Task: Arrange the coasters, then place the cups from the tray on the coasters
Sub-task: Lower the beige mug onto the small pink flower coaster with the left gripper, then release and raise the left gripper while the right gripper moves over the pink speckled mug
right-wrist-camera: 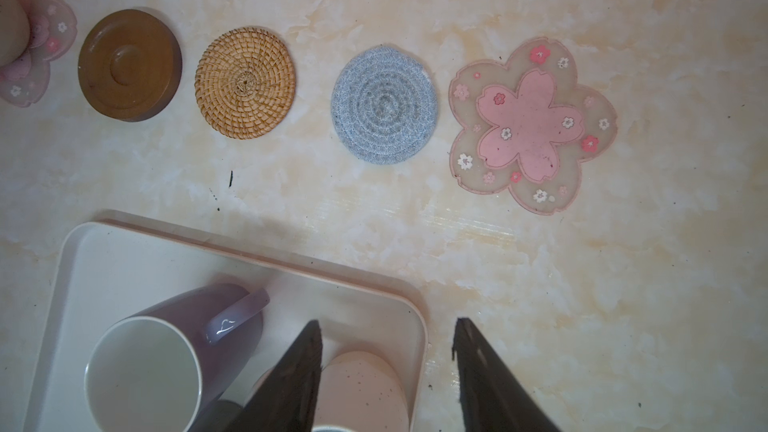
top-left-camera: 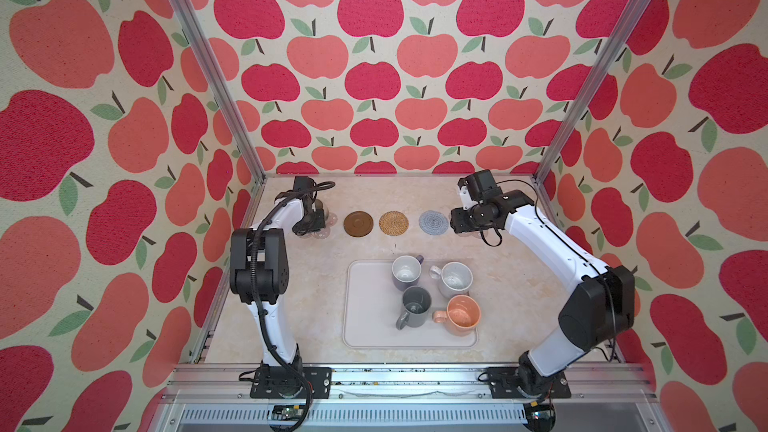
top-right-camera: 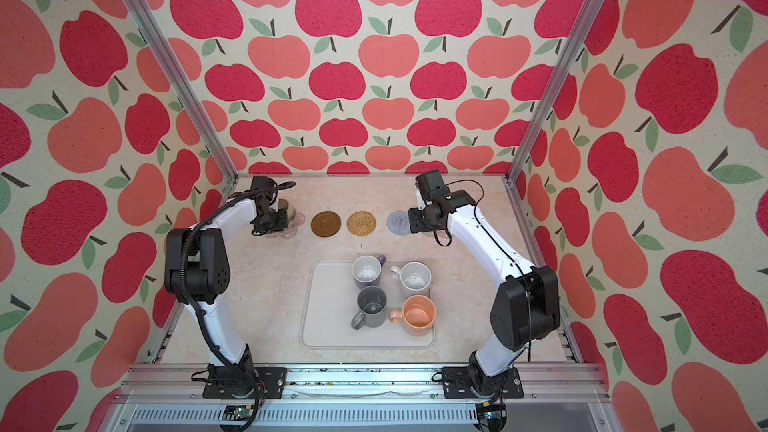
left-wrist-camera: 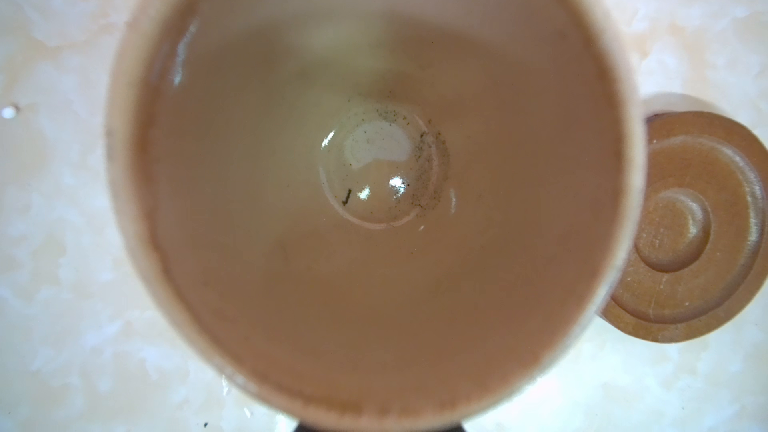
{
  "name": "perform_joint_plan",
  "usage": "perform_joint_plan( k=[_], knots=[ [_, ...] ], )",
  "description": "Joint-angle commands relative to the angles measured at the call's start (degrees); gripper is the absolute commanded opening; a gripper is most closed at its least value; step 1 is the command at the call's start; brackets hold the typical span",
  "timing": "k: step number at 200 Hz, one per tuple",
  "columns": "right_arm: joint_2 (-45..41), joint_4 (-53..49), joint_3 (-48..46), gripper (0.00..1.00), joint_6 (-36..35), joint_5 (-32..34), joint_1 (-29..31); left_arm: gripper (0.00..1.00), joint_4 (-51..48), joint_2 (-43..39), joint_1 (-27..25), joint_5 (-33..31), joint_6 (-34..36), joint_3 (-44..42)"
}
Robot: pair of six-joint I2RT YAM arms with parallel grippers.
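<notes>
Left of centre in both top views, finds the left claw (top-left-camera: pixel 309 222) pressed together over the beige mug (left-wrist-camera: pixel 374 201); cannot tell whether clamped on it. Shows that mug upright on a flower coaster (top-left-camera: pixel 322 235). Rightward along the same row, spaced apart: brown disc (top-left-camera: pixel 358 224), rattan mat (top-left-camera: pixel 393 223), grey-blue mat (top-left-camera: pixel 433 223), then a second flower coaster (right-wrist-camera: pixel 528 126), mostly hidden in the top views under the right claw (right-wrist-camera: pixel 386 322). Shows that claw's jaws apart, holding nothing. Below the row, at lower centre, finds the tray (top-left-camera: pixel 370 317) with four mugs upright in its right half: lavender (top-left-camera: pixel 406 272), speckled (top-left-camera: pixel 456 279), dark grey (top-left-camera: pixel 415 305), peach (top-left-camera: pixel 462 314).
</notes>
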Motion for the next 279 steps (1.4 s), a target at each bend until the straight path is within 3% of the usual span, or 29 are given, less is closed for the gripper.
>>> perform_joint_plan(
  k=[1,27,78,105,279],
  knots=[
    [0.3,-1.5,1.3,0.54,-0.3,-1.3,0.4,0.12,1.0,0.1,0.2,-1.0,-1.8,-0.4],
    [0.2,-1.8,1.6,0.55,-0.2,-2.1,0.7,0.19,2.0,-1.1,0.2,-0.6,-2.1,-2.5],
    [-0.3,-2.4,2.4,0.55,-0.6,-1.9,1.5,0.24,1.0,-2.5,0.2,-2.2,-1.9,-3.5],
    [-0.8,-2.6,2.4,0.55,-0.5,-2.2,1.9,0.33,0.4,-3.4,0.2,-3.4,-1.6,-3.9],
    [1.4,-8.7,7.3,0.55,-4.5,0.3,7.2,0.37,2.1,-14.0,0.3,0.8,-3.7,-10.1]
  ],
)
